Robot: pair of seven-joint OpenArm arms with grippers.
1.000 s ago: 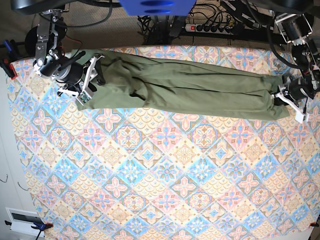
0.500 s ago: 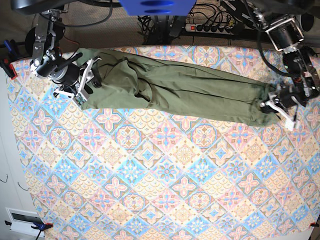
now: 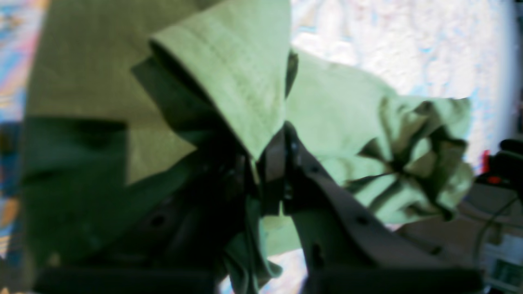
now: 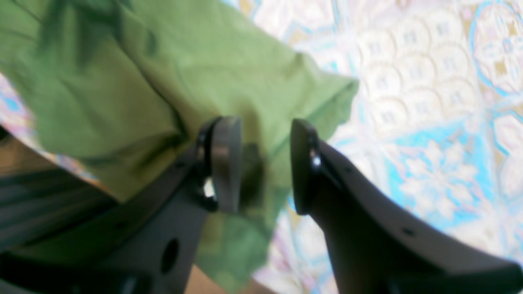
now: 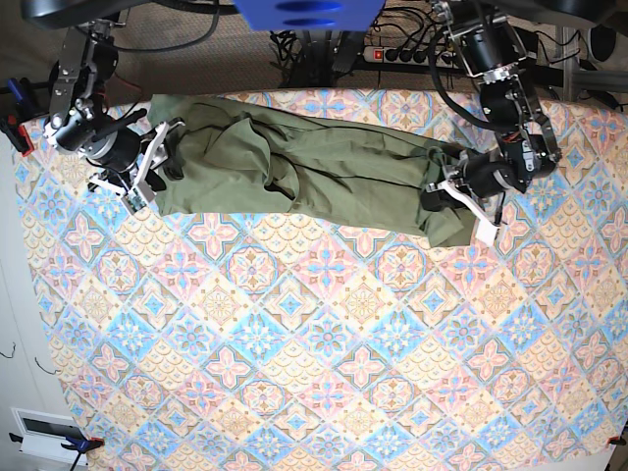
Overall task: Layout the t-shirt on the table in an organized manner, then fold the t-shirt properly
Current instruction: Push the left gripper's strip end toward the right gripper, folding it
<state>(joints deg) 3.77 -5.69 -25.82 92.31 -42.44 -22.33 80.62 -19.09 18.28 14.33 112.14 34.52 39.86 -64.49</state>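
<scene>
Olive-green t-shirt (image 5: 314, 167) lay bunched along the top of the desk (image 5: 324, 373); left gripper (image 5: 461, 201) jaws pinched its right end, right gripper (image 5: 147, 167) jaws spread at its left end.

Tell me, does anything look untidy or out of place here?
Yes. The t-shirt is not flat: it lies as a narrow, wrinkled band along the table's far edge, bunched where the left gripper pinches it.
</scene>
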